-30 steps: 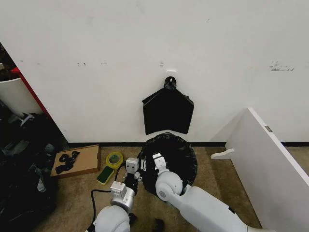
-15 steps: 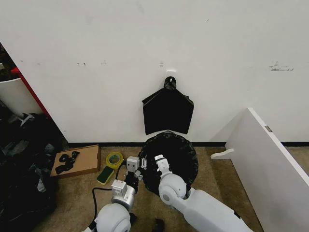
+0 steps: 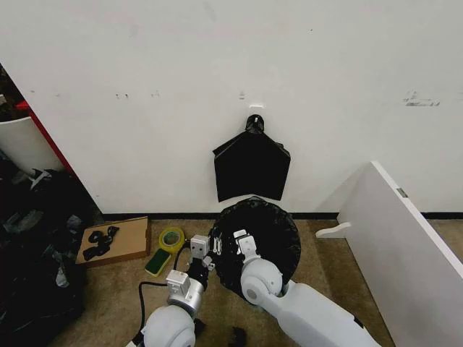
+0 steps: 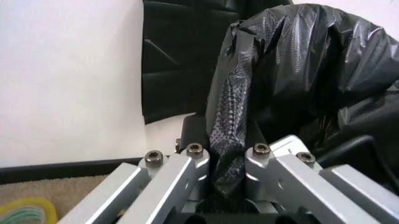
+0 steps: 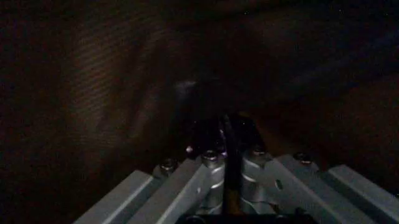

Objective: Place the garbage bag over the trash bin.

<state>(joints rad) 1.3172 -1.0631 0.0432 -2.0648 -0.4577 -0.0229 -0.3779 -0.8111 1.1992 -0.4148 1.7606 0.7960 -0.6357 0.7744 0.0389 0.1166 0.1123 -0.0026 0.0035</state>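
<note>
The left gripper works at the left part of the bag's rim, the right one down inside the bag's mouth. Left gripper [image 4: 227,156] has its jaws pressed together on a twisted fold of the garbage bag [image 4: 299,70], the crinkled film running up out of the pinch and spreading over a rounded black mass beyond. Right gripper [image 5: 225,149] sits inside dark plastic, and a thin edge of film appears caught between its closed jaws; that reading is a judgement, since everything around it is black.

From the head camera, the left gripper [image 3: 215,246] and the right gripper [image 3: 238,244] sit just beside each other, at the near-left side of the garbage bag [image 3: 271,228], which forms a round, open black mouth on the carpet by the wall. The trash bin must be around that mouth, fully wrapped; none of its white wall shows. Holding two neighbouring points of the film probably lets the arms stretch or tug the edge down around the bucket.

Left arm reaches forward from low in the picture, wrist bent toward the bag. Right arm comes in from the lower right, elbow low, forearm angled up and left so its wrist ends close to the other.

On the wall above hangs a flat bundle of black bags [image 3: 251,165]. Left of the grippers lie a roll of tape [image 3: 171,238] and a cardboard sheet [image 3: 116,240].
</note>
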